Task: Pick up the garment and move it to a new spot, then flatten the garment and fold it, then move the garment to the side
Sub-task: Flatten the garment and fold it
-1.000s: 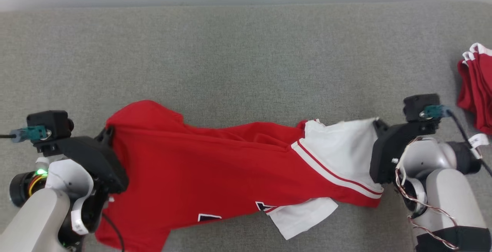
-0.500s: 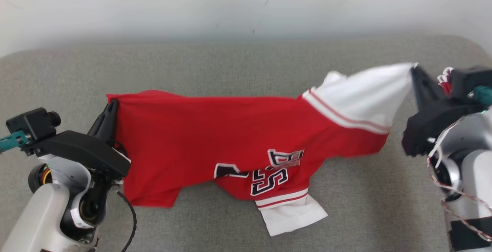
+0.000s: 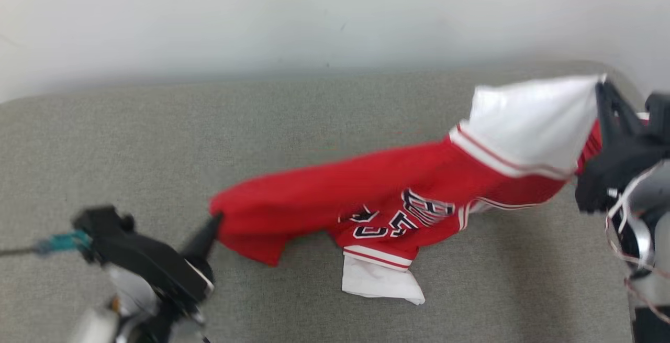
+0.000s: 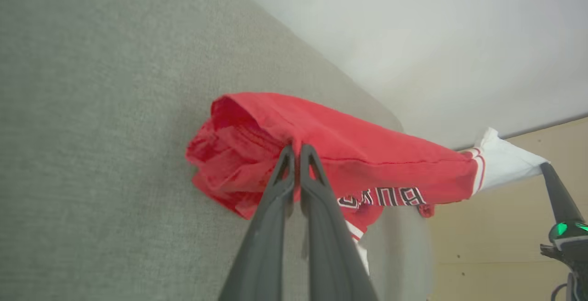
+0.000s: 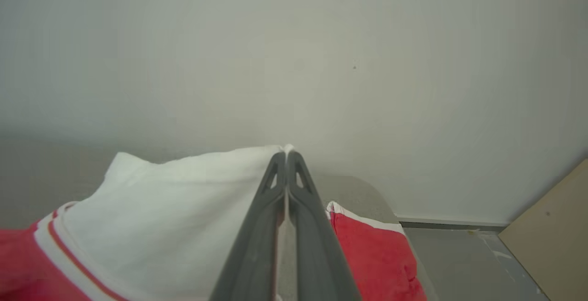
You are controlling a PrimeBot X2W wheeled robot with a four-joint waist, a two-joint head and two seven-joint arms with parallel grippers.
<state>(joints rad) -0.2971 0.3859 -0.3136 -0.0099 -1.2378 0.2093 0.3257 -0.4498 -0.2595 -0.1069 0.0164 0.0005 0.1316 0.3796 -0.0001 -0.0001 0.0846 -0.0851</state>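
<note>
Left claw (image 3: 214,221), right claw (image 3: 601,84) pinch garment (image 3: 324,191) edges over open surface (image 3: 157,139)

Grey upholstered surface (image 3: 157,139): we logged a red-and-white garment (image 3: 366,196) with its low white sleeve resting mid-surface, and folded red cloth (image 5: 376,250) at the right edge.

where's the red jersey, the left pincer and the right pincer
red jersey (image 3: 324,191), head view, red body panel
left pincer (image 4: 296,148), left wrist view, between fingertips
right pincer (image 5: 285,154), right wrist view, between fingertips
</note>
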